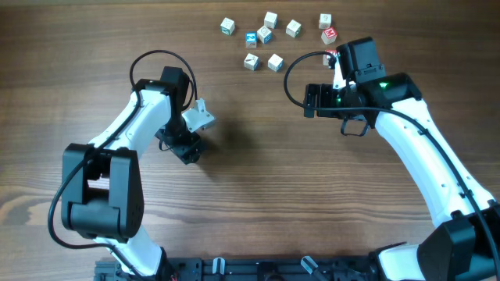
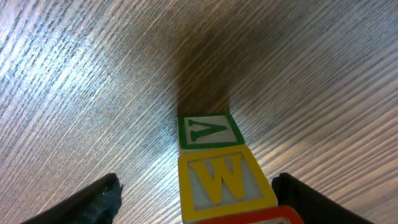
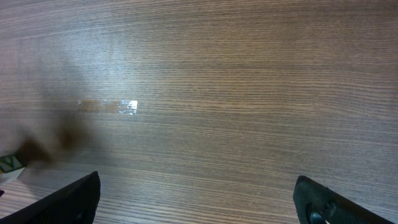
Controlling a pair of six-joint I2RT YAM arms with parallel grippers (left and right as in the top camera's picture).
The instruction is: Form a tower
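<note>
Inspection at the brown wood-grain table [image 1: 258, 179], two white-and-black arms present.

Left side: the left gripper [image 2: 196, 183] points down at the tabletop with its jaws spread. The tower of small pale wooden letter cubes [image 2: 217, 168] stands between them. From the left wrist view, the lowest cube in the stack shows a green-framed face, the next a yellow-framed face with the letter W, and a red edge shows at the bottom border of the picture. The left finger [image 2: 102, 199] stands clear of the stack. The right finger [image 2: 311, 199] sits just beside it; contact cannot be confirmed. From overhead the stack is hidden under the gripper.

Right side: the right gripper [image 3: 196, 183] hangs with its jaws fully apart, only bare wood between them. A green-lettered cube corner [image 3: 9, 165] shows at the left edge of its wrist view.

Far edge: loose letter cubes [image 1: 270, 19] lie scattered, well apart from the stack.
</note>
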